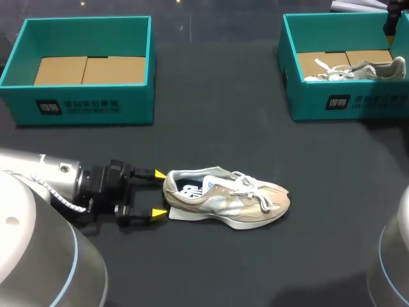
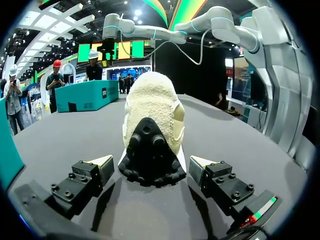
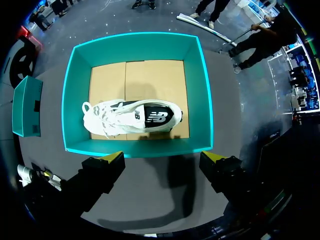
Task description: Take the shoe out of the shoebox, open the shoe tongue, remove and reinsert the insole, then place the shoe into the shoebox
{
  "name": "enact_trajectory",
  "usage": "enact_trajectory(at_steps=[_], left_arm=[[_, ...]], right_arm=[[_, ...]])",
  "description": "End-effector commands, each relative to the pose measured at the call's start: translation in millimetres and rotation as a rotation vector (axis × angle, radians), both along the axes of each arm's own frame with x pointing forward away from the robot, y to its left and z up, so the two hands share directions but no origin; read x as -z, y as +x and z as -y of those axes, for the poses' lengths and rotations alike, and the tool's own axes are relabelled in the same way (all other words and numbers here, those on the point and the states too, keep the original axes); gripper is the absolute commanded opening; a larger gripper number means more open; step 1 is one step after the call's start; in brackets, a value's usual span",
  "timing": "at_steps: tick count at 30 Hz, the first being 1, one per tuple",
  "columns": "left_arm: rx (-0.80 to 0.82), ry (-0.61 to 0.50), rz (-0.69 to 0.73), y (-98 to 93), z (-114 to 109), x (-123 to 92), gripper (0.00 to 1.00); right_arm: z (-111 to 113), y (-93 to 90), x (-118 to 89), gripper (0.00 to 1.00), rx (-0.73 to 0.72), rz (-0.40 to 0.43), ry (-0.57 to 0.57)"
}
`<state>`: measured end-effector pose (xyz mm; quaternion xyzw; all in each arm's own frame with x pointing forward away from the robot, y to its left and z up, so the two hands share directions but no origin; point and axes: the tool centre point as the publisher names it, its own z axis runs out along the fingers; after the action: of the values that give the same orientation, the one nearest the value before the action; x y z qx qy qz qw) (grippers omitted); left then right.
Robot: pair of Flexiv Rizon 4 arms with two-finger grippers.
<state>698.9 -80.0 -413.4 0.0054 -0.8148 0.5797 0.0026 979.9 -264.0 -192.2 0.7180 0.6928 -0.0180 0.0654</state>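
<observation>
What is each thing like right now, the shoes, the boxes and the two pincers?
Left shoebox: open, no shoe inside.
Right shoebox: open, one shoe inside.
Loose shoe: outside both boxes, upright on its sole.
Boxed shoe: upright on its sole in the right shoebox.
Left pincer: open, one fingertip each side of the loose shoe's heel.
Right pincer: open, holding nothing, above the right shoebox.

You've got a dark table (image 1: 211,121) under everything. Toward its far right you'll see a 2nd teal box (image 3: 132,42), open on top, with a cardboard floor (image 3: 145,80) made of 2 flaps meeting at a seam. In it 1 white shoe (image 3: 132,117) with a black patch lies lengthwise close to 1 wall, laces loose.
</observation>
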Motion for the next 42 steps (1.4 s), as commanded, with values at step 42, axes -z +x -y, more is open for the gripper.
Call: enact_trajectory(at_steps=[42], left_arm=[[0.051,-0.03,-0.011,6.2,32.2,0.0,1.0]], right_arm=[[-0.2,0.0,0.0,1.0,0.001,0.0,0.0]])
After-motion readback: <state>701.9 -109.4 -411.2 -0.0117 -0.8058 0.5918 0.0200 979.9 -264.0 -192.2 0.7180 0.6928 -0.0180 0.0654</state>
